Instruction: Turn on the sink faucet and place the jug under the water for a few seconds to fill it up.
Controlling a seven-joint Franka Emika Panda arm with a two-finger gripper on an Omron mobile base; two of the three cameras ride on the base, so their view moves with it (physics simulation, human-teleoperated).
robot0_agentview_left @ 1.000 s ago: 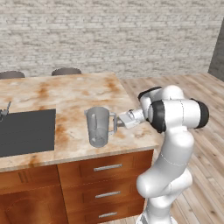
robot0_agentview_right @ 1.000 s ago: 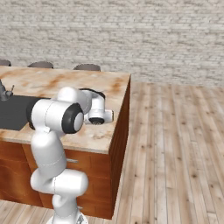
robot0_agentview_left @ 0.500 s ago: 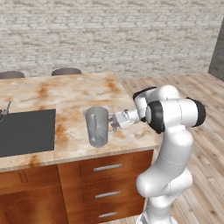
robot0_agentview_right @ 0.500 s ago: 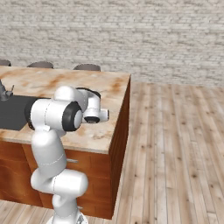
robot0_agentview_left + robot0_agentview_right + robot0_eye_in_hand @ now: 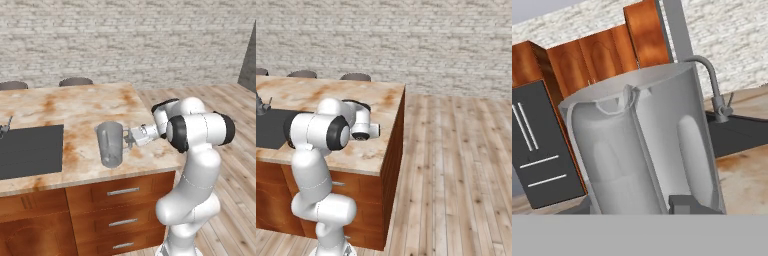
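The translucent grey jug [image 5: 110, 144] stands upright on the marble counter, near its front edge and right of the sink [image 5: 30, 150]. My gripper [image 5: 128, 138] reaches in level from the right and is at the jug's side handle. In the hand view the jug [image 5: 677, 140] looms close, its loop handle [image 5: 643, 150] between my spread fingertips [image 5: 689, 204], so the gripper [image 5: 634, 207] is open. The dark faucet [image 5: 712, 85] rises behind the jug beside the black sink [image 5: 739, 132]. No water stream shows at the spout.
The marble counter [image 5: 90, 107] stretches back and left, with drawers [image 5: 122, 191] below its front. Two stools [image 5: 75, 81] stand behind it. From the right base view my arm covers the jug, with the sink [image 5: 273, 127] and the faucet [image 5: 262, 104] at far left. Wooden floor lies to the right.
My hand has crept left toward the jug, closing the gap to its handle. The jug has shifted slightly left.
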